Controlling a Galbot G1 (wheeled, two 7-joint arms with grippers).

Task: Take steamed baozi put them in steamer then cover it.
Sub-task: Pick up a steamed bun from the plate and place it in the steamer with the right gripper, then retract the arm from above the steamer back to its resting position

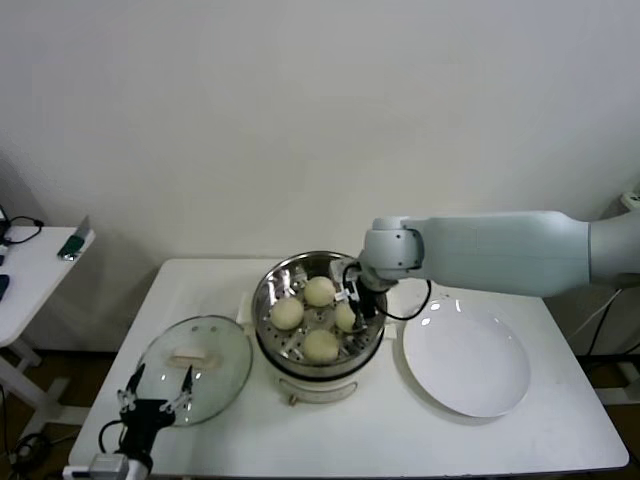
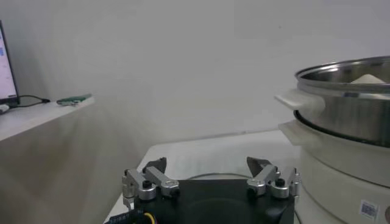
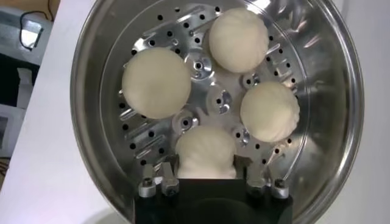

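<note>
Four smooth, round, cream-white steamed baozi (image 3: 157,82) sit on the perforated steel tray of the shiny steamer (image 1: 268,305). One bun lies between the right gripper (image 3: 206,172)'s jaws, which stand parted beside it. Left gripper (image 1: 157,391) hovers spread above the glass lid (image 1: 222,375).

Four cream baozi (image 3: 156,82) sit on the holed tray inside my steamer (image 1: 318,318). The shiny steamer stands upright, lid off, baozi ringing its centre.
</note>
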